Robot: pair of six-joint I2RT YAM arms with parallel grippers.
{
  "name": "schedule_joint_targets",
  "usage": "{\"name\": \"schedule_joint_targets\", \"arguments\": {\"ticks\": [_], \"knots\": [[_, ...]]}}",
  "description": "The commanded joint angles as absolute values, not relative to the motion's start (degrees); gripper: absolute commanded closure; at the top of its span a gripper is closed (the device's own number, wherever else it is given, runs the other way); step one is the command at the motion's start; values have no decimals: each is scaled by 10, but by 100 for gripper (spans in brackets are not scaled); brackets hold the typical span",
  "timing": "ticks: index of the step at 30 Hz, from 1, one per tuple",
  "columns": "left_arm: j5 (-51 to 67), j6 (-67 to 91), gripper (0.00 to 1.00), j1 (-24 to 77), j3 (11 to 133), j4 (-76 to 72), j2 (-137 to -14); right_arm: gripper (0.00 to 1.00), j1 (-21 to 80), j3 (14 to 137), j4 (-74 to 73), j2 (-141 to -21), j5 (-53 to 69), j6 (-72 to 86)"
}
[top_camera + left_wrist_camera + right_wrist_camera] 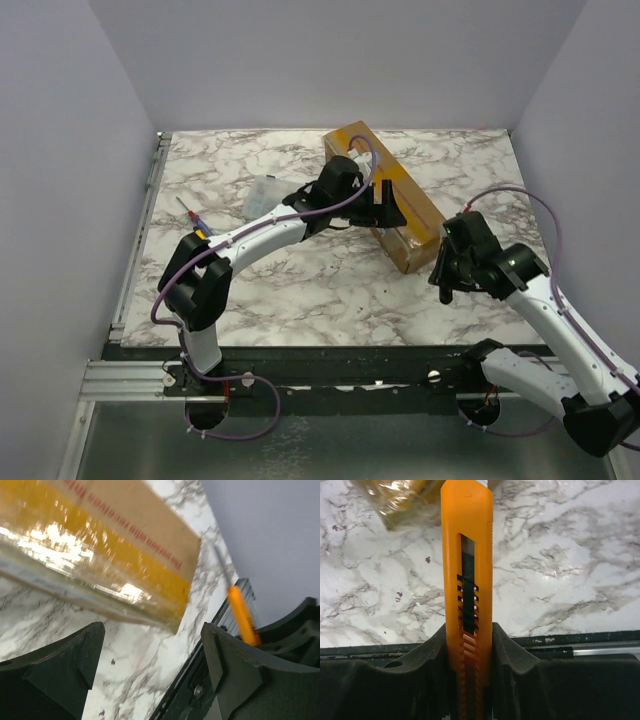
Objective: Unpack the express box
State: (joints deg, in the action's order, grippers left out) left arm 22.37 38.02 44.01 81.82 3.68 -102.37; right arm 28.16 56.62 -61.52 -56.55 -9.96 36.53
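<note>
The express box (392, 190), a long brown carton with glossy tan tape and red print, lies slanted at the back of the marble table (300, 290). My left gripper (386, 208) hangs at its left side near the front end. It is open, and bare marble and part of the black rail show between the fingers (235, 667). The box (100, 540) fills the upper left of the left wrist view. My right gripper (468, 650) is shut on an orange utility knife (467, 555) that points toward the box's corner (400, 495). That gripper (447, 272) hovers just right of the box's near end.
A small clear plastic case (262, 192) sits left of the box. A thin red-tipped tool (192, 214) lies near the left edge. A black metal rail (330, 358) borders the table's front. Grey walls close in the back and both sides.
</note>
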Motion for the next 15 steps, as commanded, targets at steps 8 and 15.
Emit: {"name": "schedule_joint_targets", "arguments": {"ticks": [8, 15], "knots": [[240, 340, 14, 461, 773, 65, -1025, 99, 284, 479, -608, -503, -116, 403], [239, 342, 13, 461, 773, 58, -1034, 99, 284, 480, -603, -520, -83, 370]]}}
